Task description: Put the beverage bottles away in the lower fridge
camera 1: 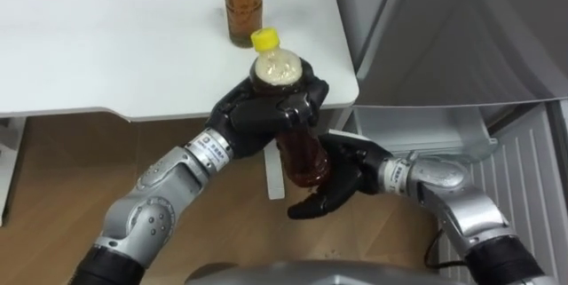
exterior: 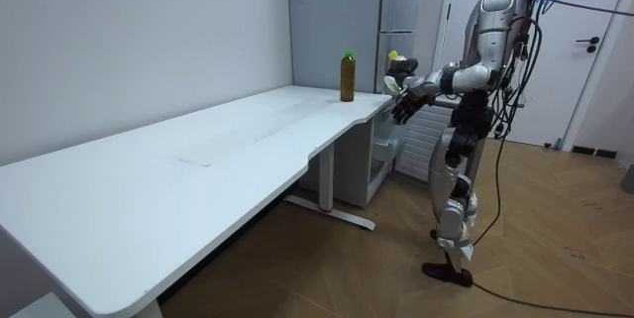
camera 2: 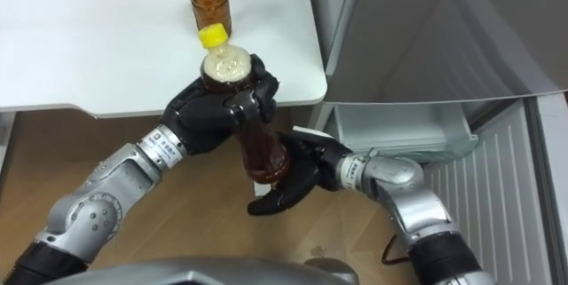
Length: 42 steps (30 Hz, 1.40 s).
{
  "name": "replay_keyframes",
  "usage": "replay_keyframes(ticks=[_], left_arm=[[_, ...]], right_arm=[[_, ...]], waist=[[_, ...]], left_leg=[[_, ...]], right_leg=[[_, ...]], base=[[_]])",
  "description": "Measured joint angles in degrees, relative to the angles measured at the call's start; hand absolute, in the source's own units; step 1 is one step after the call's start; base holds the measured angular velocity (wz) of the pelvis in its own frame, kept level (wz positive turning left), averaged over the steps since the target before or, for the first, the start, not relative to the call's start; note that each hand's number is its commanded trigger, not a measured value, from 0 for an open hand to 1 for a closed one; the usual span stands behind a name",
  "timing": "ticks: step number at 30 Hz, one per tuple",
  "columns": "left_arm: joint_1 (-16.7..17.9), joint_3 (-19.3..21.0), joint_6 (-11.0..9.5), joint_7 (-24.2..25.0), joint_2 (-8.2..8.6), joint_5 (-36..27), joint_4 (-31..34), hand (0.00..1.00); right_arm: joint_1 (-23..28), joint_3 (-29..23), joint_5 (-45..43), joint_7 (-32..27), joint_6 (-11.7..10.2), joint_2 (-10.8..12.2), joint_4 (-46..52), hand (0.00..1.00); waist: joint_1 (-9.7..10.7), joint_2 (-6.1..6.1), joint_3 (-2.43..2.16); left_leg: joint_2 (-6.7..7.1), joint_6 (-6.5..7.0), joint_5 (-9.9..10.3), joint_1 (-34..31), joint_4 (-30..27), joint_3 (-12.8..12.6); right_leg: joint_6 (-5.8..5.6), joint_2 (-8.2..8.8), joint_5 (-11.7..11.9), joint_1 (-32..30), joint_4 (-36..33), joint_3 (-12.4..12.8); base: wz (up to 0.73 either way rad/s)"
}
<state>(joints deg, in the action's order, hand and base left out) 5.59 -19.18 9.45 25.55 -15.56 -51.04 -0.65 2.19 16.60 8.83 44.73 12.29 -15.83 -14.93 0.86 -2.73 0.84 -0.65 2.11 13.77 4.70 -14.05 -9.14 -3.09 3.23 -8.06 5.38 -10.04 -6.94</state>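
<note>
Gripping the yellow-capped bottle [camera 1: 302, 156] high on its body, the left hand [camera 1: 266, 112] has its dark fingers curled tight round the shoulder just under the cap. We see the bottle held nearly upright, its foot tipped a little toward the robot's right. The left forearm rises from the lower left with the elbow bent. Below it the right hand [camera 1: 342, 174] sits with its palm turned up against the bottle's lower end, fingers loose and spread rather than closed round it; we cannot tell whether they bear any weight. The amber drink hangs in the air off the corner of the table [camera 1: 106, 45], above the wooden floor [camera 1: 62, 170]. On that corner a second bottle [camera 1: 244, 1] stands upright. To the right we find the fridge [camera 1: 461, 36], its lower compartment open with a white drawer [camera 1: 417, 130] showing. In the room view the robot stands upright beside the table's far corner, near the fridge, both arms raised before its chest
</note>
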Motion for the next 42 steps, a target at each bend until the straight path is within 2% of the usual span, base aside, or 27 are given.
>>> replay_keyframes(ticks=[2,7,11,14,22,23,24,34,36,38,42], left_arm=[[0.01,-0.13,0.00,0.00,-0.19,0.01,-0.02,1.00],[0.02,-0.41,0.00,0.00,-0.87,1.79,-0.91,1.00],[0.27,-0.51,-0.19,0.02,-1.22,7.66,-1.36,1.00],[0.26,-0.30,-0.66,0.25,-0.93,11.03,-1.30,1.00],[0.25,-0.29,-1.82,0.25,-0.65,14.41,-1.18,1.00],[0.25,-0.35,-1.99,0.25,-0.51,14.98,-1.15,1.00],[0.25,-0.35,-2.02,0.25,-0.42,15.22,-1.14,1.00],[0.26,-1.06,-2.41,1.38,-0.37,15.66,-0.10,1.00],[0.26,-1.48,-2.41,1.61,-0.24,15.63,0.28,1.00],[0.26,-1.32,-2.42,1.61,0.29,14.28,0.30,1.00],[0.25,-2.01,-2.83,2.24,0.65,14.69,1.13,1.00]], right_arm=[[0.00,0.04,0.57,0.52,0.04,-0.23,0.10,0.00],[0.00,0.05,2.67,0.74,0.03,-0.22,1.61,0.00],[0.08,0.02,4.61,0.99,-0.34,-0.32,4.98,0.00],[0.35,0.07,4.77,1.25,-0.34,-0.55,4.97,0.00],[0.73,0.14,5.55,1.83,-0.34,-0.57,4.97,0.00],[0.97,0.14,6.03,1.83,-0.34,-0.56,4.97,0.18],[1.07,0.14,6.24,1.83,-0.34,-0.56,4.97,1.00],[1.29,-0.14,7.09,1.34,-0.48,-1.38,4.96,1.00],[1.30,-0.05,7.09,1.24,-0.85,-1.47,4.97,1.00],[1.59,0.10,7.07,1.29,-2.44,-1.55,4.97,1.00],[1.92,0.16,7.22,1.06,-2.43,-1.01,4.97,1.00]], waist=[[0.08,0.13,0.16],[0.24,0.09,0.19],[0.37,0.06,0.20],[0.03,0.04,0.22],[0.04,0.34,0.27],[0.01,0.39,0.26],[0.00,0.41,0.25],[-0.06,0.49,0.18],[-0.13,0.49,0.18],[-0.19,0.47,0.16],[-0.57,0.43,0.10]], left_leg=[[0.05,0.00,0.00,-0.02,0.10,-0.02],[0.13,0.01,-0.01,-0.01,0.37,-0.04],[0.11,0.01,-0.01,0.02,0.38,0.09],[0.12,0.02,0.00,-0.05,0.35,0.28],[0.10,0.02,0.00,-0.03,0.24,-0.03],[0.10,0.02,0.00,-0.04,0.25,-0.08],[0.10,0.02,0.00,-0.03,0.25,-0.09],[0.14,0.02,0.00,0.05,0.33,-0.11],[0.17,0.02,0.00,0.03,0.33,-0.11],[0.17,0.02,0.00,0.02,0.30,-0.11],[0.16,0.03,-0.01,0.02,0.15,-0.15]], right_leg=[[-0.02,0.03,-0.25,-0.51,-0.88,0.45],[-0.01,0.05,-0.42,-0.66,-0.85,0.71],[0.01,0.02,-0.43,-0.58,-0.73,0.59],[0.01,0.05,-0.43,-0.48,-0.62,0.36],[0.01,0.04,-0.43,-0.56,-0.81,0.41],[0.01,0.05,-0.43,-0.59,-0.85,0.44],[0.01,0.05,-0.43,-0.60,-0.86,0.44],[0.01,0.10,-0.43,-0.63,-0.87,0.54],[0.01,0.14,-0.43,-0.66,-0.86,0.53],[0.01,0.15,-0.43,-0.64,-0.86,0.52],[0.01,0.16,-0.43,-0.61,-0.88,0.52]], base=[[0.00],[0.00],[0.01],[0.05],[-0.02],[0.00],[0.00],[0.00],[0.00],[0.00],[0.00]])
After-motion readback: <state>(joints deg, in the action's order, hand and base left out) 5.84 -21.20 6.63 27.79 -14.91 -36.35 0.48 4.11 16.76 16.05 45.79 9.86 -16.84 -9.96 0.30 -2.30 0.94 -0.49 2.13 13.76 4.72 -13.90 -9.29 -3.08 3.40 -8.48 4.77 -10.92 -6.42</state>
